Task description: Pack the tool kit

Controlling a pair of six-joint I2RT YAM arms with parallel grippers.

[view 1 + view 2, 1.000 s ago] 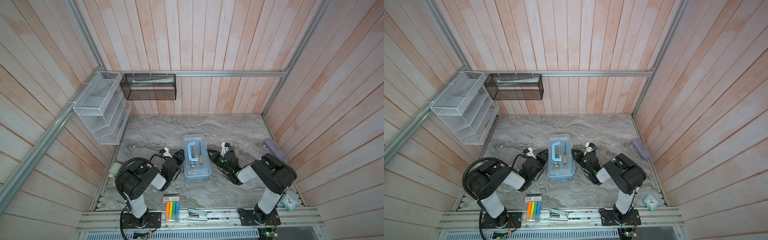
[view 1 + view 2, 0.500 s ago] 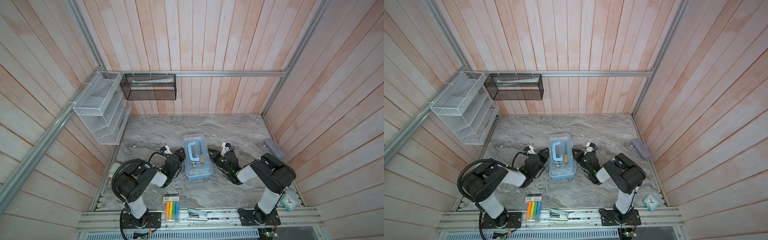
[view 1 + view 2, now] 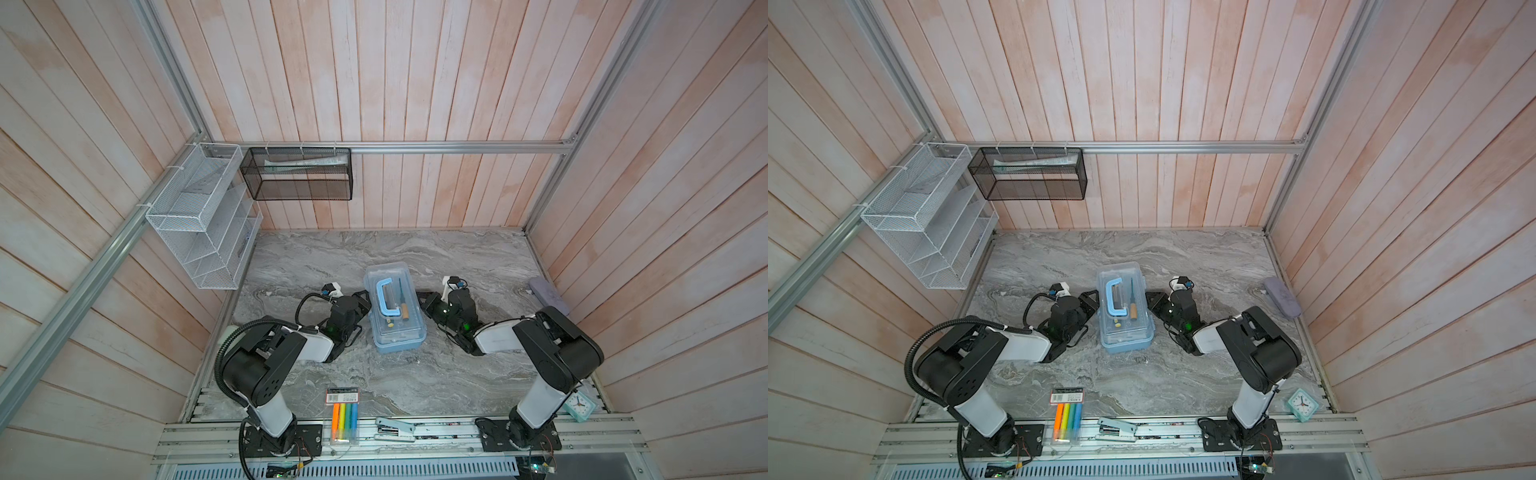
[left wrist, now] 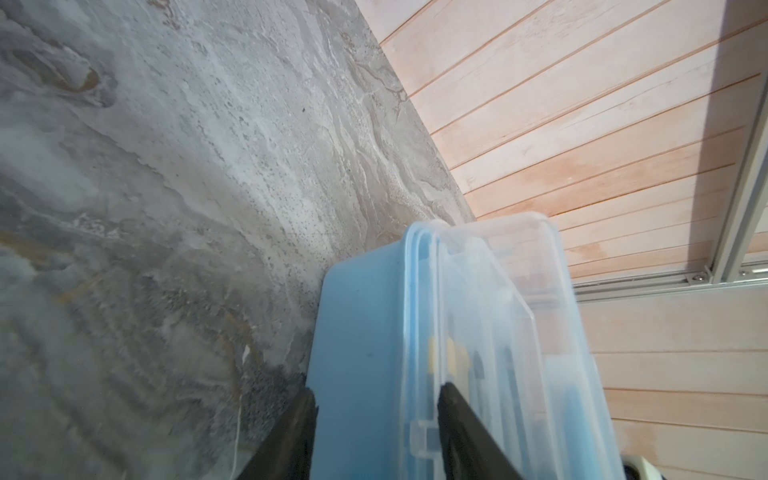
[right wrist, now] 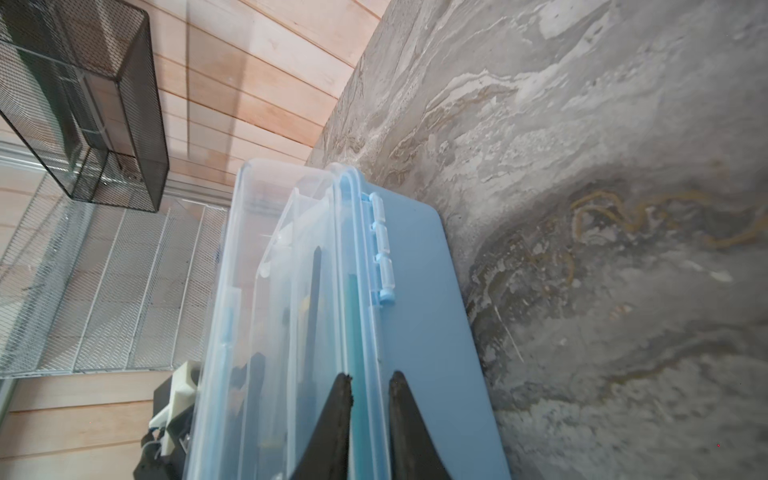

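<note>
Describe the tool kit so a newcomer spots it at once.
On the marble table, look at the centre. The tool kit is the light blue box with a clear lid and blue handle, bulkier than the flat marker pack at the front.

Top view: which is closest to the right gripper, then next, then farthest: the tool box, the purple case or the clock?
1. Tool box, right at the right gripper.
2. Purple case, by the right wall.
3. Clock, front right corner.

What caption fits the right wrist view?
Right gripper, jaws nearly together, straddles the hinge-side rim of the closed tool kit.
</note>
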